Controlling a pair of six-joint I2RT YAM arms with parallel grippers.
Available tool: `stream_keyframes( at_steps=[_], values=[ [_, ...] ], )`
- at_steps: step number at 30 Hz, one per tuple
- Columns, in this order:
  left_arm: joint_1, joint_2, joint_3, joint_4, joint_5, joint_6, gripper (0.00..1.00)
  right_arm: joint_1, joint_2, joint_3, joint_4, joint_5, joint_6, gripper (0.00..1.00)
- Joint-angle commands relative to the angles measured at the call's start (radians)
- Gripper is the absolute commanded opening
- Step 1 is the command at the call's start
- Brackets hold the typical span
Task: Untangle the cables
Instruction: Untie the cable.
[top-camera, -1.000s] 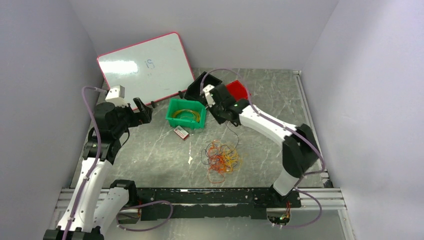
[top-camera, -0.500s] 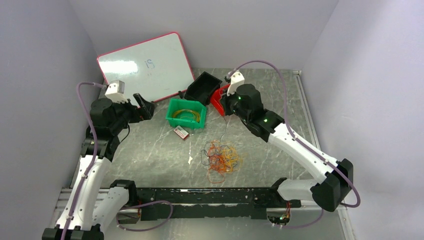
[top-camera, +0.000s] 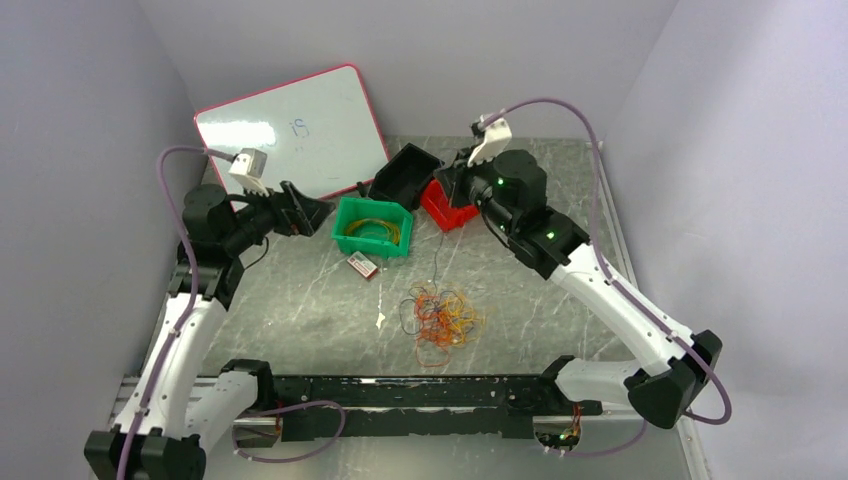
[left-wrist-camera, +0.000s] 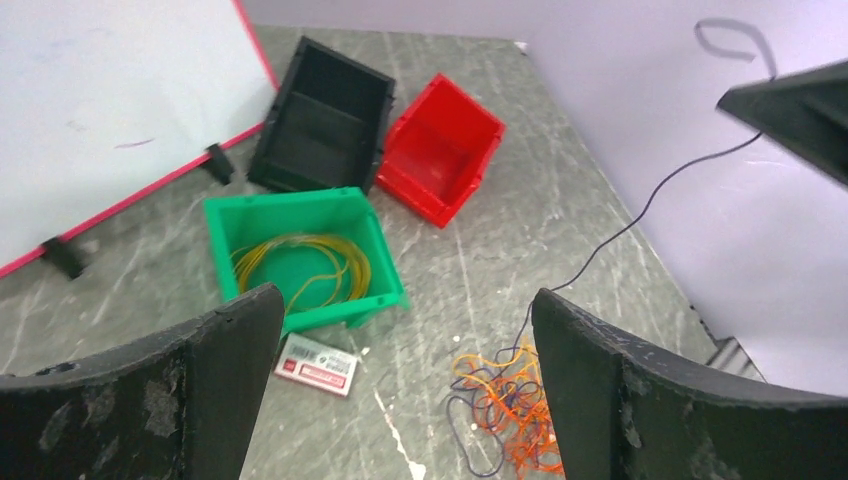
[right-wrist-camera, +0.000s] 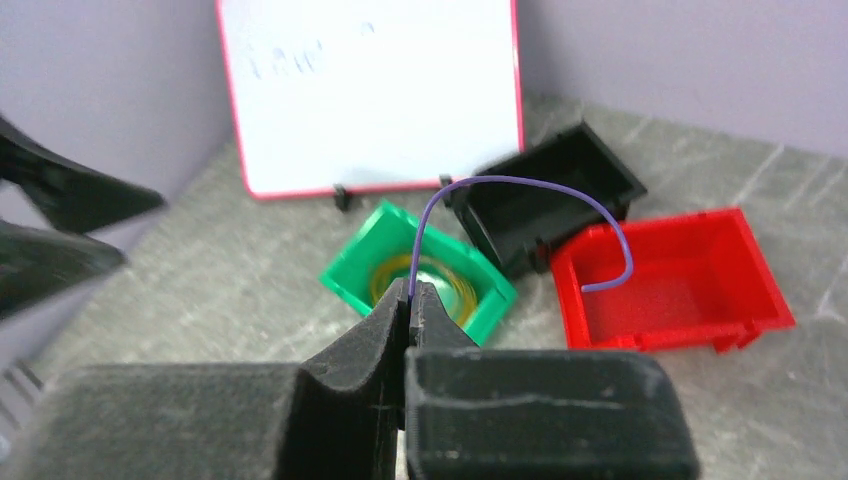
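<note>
Right wrist: right end effector (right-wrist-camera: 410, 300) clamped on thin purple wire (right-wrist-camera: 520, 181) near its free end, probably limp, light; left end effector (left-wrist-camera: 405, 310) gaping, empty.

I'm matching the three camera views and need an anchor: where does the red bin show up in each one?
Top external: the red bin sits at back centre, just right of the black bin.
Left wrist: upper centre, beside the black bin's right side.
Right wrist: right of centre, empty.
Shared landmark: the green bin holding yellow cables, seen in all three views.
</note>
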Motion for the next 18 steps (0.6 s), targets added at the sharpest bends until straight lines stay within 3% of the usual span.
stream_keyframes(
  at_steps=[1,6,18],
  values=[
    [-0.065,0.081,0.077,0.147,0.123,0.004,0.98,0.0,0.005,0.096,0.018,-0.026,0.074,0.0],
    [-0.324,0.157,0.138,0.13,-0.059,0.141,0.96,0.001,0.027,0.151,-0.002,-0.054,0.111,0.0],
    [-0.587,0.286,-0.011,0.46,-0.13,0.131,0.96,0.0,-0.029,0.189,0.035,-0.018,0.238,0.0]
  ],
)
